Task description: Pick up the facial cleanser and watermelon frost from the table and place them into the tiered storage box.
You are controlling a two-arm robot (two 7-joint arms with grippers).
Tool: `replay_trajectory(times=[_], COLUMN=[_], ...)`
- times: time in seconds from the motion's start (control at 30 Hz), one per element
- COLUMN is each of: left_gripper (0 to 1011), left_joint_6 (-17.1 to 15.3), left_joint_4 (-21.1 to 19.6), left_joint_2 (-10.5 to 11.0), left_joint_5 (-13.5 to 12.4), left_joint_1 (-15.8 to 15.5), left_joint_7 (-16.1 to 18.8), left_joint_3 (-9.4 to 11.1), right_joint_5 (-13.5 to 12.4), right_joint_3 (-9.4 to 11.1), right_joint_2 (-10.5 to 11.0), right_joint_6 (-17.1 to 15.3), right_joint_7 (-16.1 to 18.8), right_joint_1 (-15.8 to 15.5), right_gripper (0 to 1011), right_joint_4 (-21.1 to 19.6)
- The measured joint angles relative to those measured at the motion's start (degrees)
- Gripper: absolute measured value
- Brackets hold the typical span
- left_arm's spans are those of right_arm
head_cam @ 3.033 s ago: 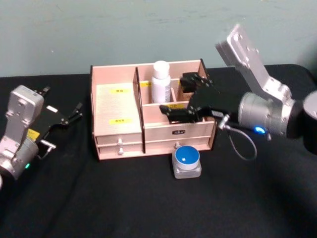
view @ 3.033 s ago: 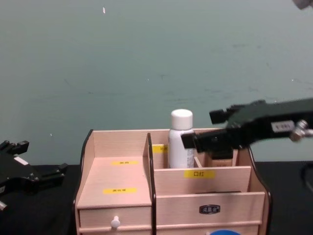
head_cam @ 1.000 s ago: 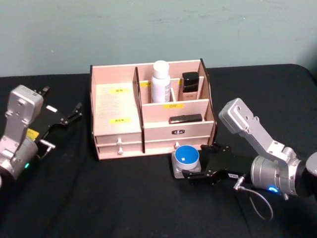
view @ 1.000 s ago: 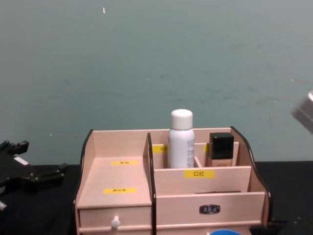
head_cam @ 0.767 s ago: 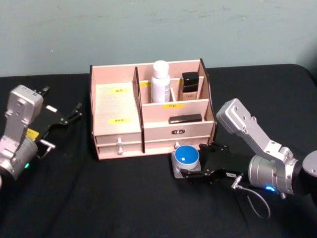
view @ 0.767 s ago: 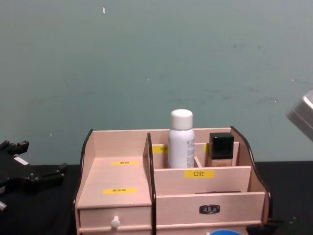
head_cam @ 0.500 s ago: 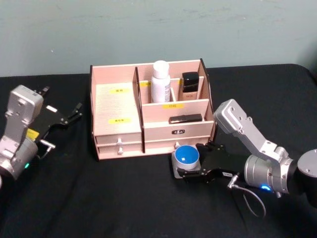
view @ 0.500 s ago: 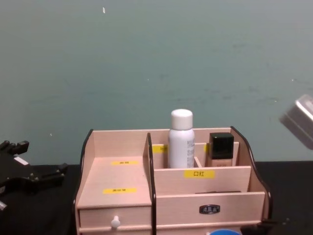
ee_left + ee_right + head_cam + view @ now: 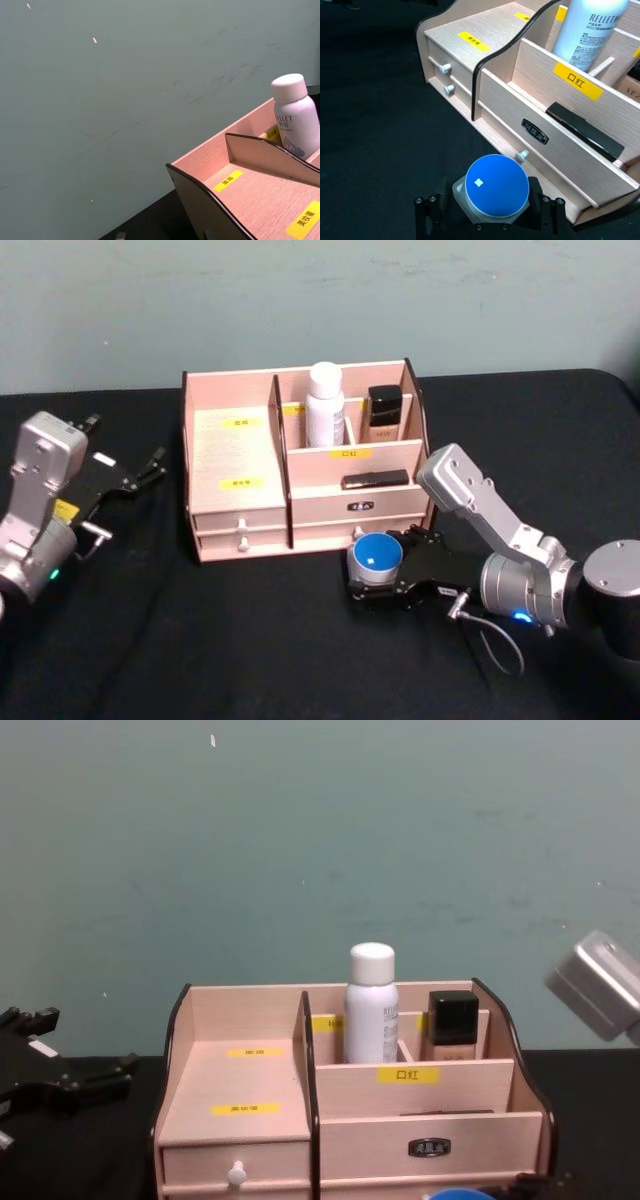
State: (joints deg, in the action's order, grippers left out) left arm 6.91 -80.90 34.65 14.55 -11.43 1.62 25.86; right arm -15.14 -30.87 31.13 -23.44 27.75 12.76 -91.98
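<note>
While my left gripper (image 9: 128, 488) lay parked, fingers apart, at middle left, my right gripper (image 9: 377, 586) had its fingers spread around the blue-lidded jar (image 9: 376, 556), lower centre, before the storage box (image 9: 232, 455).

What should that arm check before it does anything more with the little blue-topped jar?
1. Right gripper lined up with a jaw on each side of the blue-lidded jar: ok.
2. Jaws closed on the jar: not ok, they stand open.
3. Jar upright on the table: ok.
4. Clearance from the drawer knob just behind the jar: ok.
5. Bare spot in the tiered storage box, on its left shelf: ok.
6. Left gripper parked off to the left, away from the box: ok.
</note>
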Motion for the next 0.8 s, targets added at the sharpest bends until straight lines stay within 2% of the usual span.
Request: replay_trajectory(times=[0.17,0.43,0.47,0.8], left_gripper=[1010,1010,1010,1010], left_joint_6=[0.0,0.0,0.0,0.0], left_joint_4=[0.0,0.0,0.0,0.0], left_joint_2=[0.0,0.0,0.0,0.0], left_joint_5=[0.0,0.0,0.0,0.0], left_joint_1=[0.0,0.0,0.0,0.0], left_joint_7=[0.0,0.0,0.0,0.0], left_joint_3=[0.0,0.0,0.0,0.0], right_joint_5=[-0.1,-0.2,-0.2,-0.4], right_joint_3=[0.1,0.2,0.2,0.2], right_joint_2=[0.1,0.2,0.2,0.3], right_joint_6=[0.0,-0.1,-0.1,-0.1], right_joint_7=[0.0,-0.1,-0.1,-0.1], right_joint_1=[-0.1,-0.2,-0.2,-0.3], right_gripper=[1003,865,823,728], right_joint_4=[-0.2,-0.4,-0.4,-0.5])
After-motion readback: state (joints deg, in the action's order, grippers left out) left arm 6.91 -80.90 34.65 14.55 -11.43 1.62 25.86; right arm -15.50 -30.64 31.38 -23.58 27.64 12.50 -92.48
